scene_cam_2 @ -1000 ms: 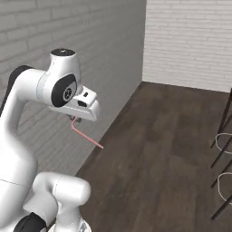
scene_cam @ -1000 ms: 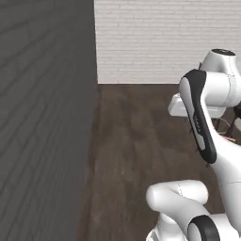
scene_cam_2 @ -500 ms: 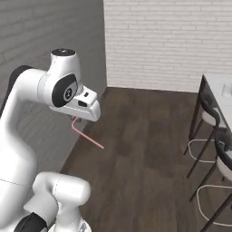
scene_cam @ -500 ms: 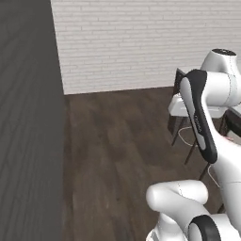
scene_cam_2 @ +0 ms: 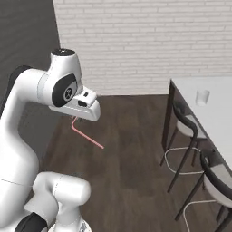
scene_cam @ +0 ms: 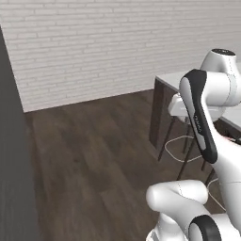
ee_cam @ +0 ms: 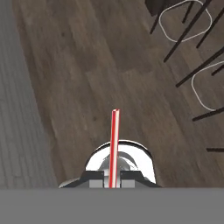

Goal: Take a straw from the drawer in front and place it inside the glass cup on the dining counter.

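Pinkish-red and thin, the straw [scene_cam_2: 87,135] is what we have clamped between our fingers, which are pressed narrow around it with no gap to spare. From the right base camera we see it hang out of the gripper [scene_cam_2: 75,118] and slant down and away over the dark wood floor [scene_cam_2: 127,158], its short bent end up by the fingers. Through the hand camera the straw [ee_cam: 114,146] runs straight up the middle from the gripper [ee_cam: 113,177], with a fingertip [ee_cam: 97,175] tight on each side of it. Taking the straw as our mark, the dining counter [scene_cam_2: 213,113] lies well off to its right in the right base camera, a white slab on a dark base. The glass cup [scene_cam_2: 202,97] stands upright on that slab, clear and short, well apart from the straw. Two dark chairs [scene_cam_2: 183,131] with thin metal legs sit along the counter's near edge, between the straw and the cup. Beyond the straw, a white brick wall [scene_cam_2: 149,45] closes the room, and a dark grey wall [scene_cam_2: 27,41] stands to its left. From the left base camera we see the counter's corner [scene_cam: 172,82] past our arm, with a pale-seated chair [scene_cam: 186,110] tucked beside it.
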Controlling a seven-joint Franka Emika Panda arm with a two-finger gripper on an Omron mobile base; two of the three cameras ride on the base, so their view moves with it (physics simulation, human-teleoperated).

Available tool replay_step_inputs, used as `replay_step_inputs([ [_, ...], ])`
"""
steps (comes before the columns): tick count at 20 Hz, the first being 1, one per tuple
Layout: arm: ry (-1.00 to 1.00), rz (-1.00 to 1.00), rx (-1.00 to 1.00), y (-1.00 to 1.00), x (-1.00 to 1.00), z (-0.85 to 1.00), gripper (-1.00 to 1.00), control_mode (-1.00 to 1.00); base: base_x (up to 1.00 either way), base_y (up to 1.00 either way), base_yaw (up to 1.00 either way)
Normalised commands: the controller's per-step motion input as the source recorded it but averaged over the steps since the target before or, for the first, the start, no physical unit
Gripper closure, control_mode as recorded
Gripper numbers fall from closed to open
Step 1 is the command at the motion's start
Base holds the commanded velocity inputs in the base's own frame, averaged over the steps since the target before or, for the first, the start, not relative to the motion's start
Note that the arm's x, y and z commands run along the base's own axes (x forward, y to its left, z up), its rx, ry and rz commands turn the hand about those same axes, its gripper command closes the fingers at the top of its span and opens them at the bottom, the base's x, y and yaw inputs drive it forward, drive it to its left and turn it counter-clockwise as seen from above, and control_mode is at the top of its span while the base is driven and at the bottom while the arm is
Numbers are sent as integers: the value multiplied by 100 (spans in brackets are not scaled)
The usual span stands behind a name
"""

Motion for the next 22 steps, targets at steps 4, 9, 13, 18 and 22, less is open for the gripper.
replay_step_inputs([
  [4,0,0,0,0,0,0,100,100,100,34,-42],
  [9,0,0,0,0,0,0,100,100,100,40,-42],
  [13,0,0,0,0,0,0,100,100,99,39,-42],
  [18,0,0,0,0,0,0,100,100,84,28,-46],
  [22,0,0,0,0,0,0,100,100,72,18,-51],
])
